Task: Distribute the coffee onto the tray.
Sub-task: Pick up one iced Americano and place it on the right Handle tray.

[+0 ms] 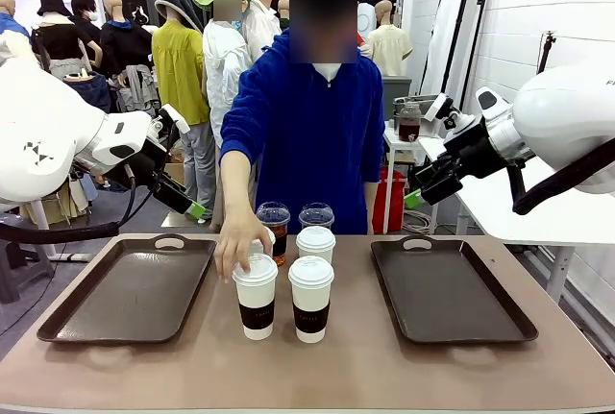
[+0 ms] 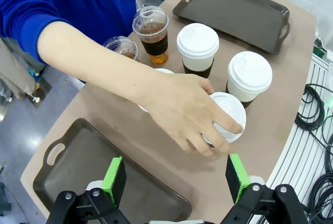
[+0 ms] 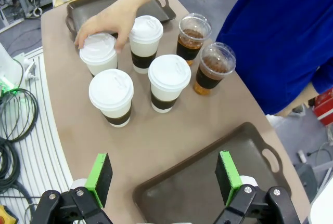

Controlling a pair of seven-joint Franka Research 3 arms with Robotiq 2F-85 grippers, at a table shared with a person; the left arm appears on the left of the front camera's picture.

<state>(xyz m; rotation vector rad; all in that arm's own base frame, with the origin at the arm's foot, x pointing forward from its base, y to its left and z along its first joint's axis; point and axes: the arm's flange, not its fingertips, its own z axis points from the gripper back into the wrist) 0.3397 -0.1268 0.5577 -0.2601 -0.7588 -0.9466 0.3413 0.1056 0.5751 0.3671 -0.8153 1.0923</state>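
The six cups are grouped at the middle of the counter. Four white lidded cups with dark sleeves are set in a square, and two clear dome-lidded cups of amber drink are placed at 12 o'clock of them. The left tray is found at 9 o'clock of the group and the right tray at 3 o'clock; nothing has been set on either.

The left pincer and the right pincer are both held released and raised above the counter, with nothing grasped. The lid of the white cup at 7 o'clock of the group is covered by the person's hand.

No approach should be made until that hand is seen clear. A cup at the outer edge is best taken first, so that its neighbours are not knocked. The sleeve should be gripped from the side, well below the lid, with the cup kept upright. Only a light squeeze is advised, since paper walls are likely to buckle. The clear cups are judged slippery and soft, and should be carried slowly.
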